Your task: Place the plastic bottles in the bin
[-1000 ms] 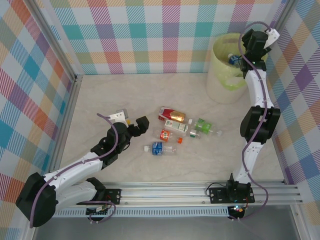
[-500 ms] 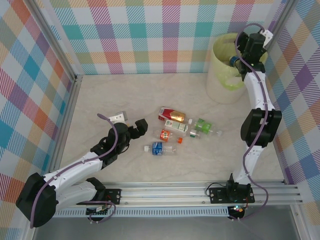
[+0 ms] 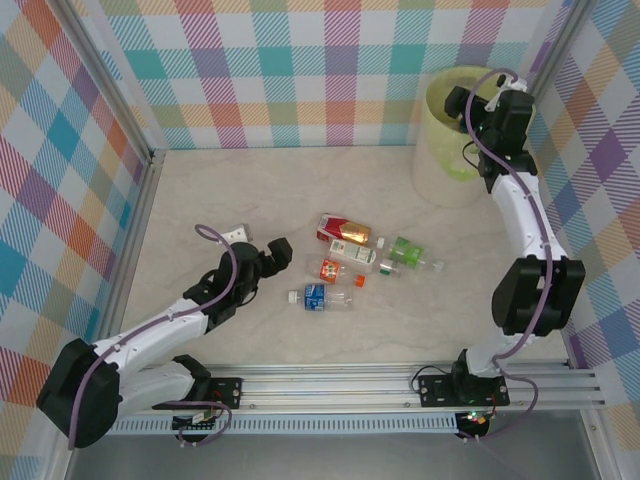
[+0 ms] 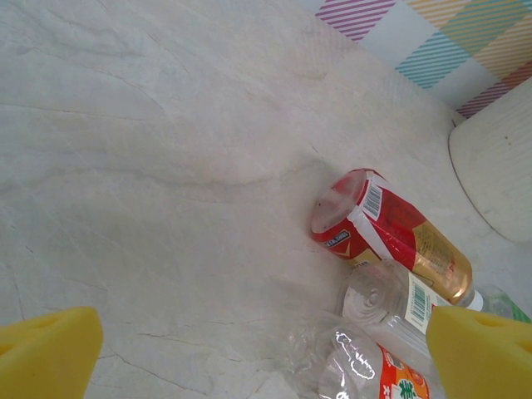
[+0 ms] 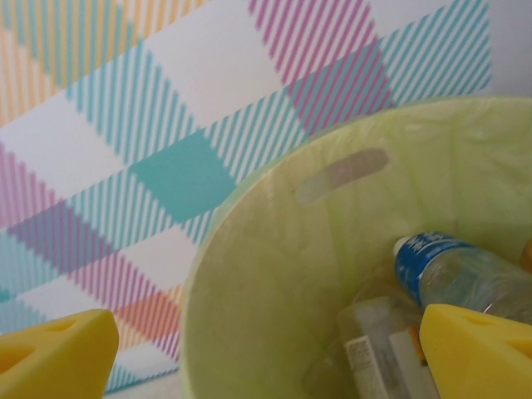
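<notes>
Several plastic bottles lie in a cluster mid-table: a red-label one (image 3: 343,231), a white-label one (image 3: 355,252), an orange one (image 3: 335,270), a blue one (image 3: 320,296) and a green one (image 3: 410,252). My left gripper (image 3: 275,255) hovers just left of them, open and empty (image 4: 266,353); ahead of it lie the red bottle (image 4: 391,237) and the orange-label bottle (image 4: 374,370). My right gripper (image 3: 462,105) hangs open over the bin (image 3: 445,160), nothing between its pads (image 5: 262,353). Inside the bin (image 5: 274,274) rest a blue-label bottle (image 5: 440,262) and a clear one (image 5: 374,349).
Checked walls close the table on the left, back and right. The bin stands in the far right corner, its white side (image 4: 499,166) visible beyond the bottles. Bare marbled tabletop (image 3: 250,190) spreads left of and behind the cluster.
The right gripper swung left over the bin and opened wider; the blue-label bottle already lay inside. The left gripper sank slightly, still open.
</notes>
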Motion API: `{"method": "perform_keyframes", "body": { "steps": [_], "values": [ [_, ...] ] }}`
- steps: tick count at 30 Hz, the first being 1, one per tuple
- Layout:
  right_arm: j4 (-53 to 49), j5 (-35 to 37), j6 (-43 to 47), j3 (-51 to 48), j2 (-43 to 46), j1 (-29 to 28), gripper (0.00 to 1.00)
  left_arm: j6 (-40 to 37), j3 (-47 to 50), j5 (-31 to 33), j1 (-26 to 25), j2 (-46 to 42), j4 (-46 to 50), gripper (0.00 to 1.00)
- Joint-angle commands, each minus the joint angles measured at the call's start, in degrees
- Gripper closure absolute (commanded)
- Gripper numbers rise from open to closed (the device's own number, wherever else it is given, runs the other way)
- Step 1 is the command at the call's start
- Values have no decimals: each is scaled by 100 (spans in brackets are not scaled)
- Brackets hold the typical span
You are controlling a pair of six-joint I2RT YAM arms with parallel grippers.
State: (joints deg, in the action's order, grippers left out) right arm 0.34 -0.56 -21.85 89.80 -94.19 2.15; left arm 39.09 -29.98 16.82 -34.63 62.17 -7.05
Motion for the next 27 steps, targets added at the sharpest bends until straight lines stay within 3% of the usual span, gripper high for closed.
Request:
{"method": "perform_keyframes", "body": {
  "steps": [1, 8, 11, 14, 18, 27],
  "values": [
    [152, -985, 270, -514, 585, -39, 6, 70, -183, 45, 53, 120, -58, 0],
    [-912, -1913, 595, -1606, 1394, -48, 5, 92, -227, -18, 97, 332, -154, 0],
    [-1474, -1970, 1020, -2127, 1586, -62, 5, 132, -180, 5, 106, 371, -220, 0],
    [-2018, -1813, 1309, -2467, 1593, -58, 4, 141, -173, 9, 132, 418, -295, 0],
    [-2720, -2363, 1535, -2522, 1262, -100, 5, 142, -202, -18, 159, 498, -330, 0],
    [-4077, -1194, 2953, -1996, 126, -836, 3, 238, -202, -37, 182, 533, -332, 0]
  ]
}}
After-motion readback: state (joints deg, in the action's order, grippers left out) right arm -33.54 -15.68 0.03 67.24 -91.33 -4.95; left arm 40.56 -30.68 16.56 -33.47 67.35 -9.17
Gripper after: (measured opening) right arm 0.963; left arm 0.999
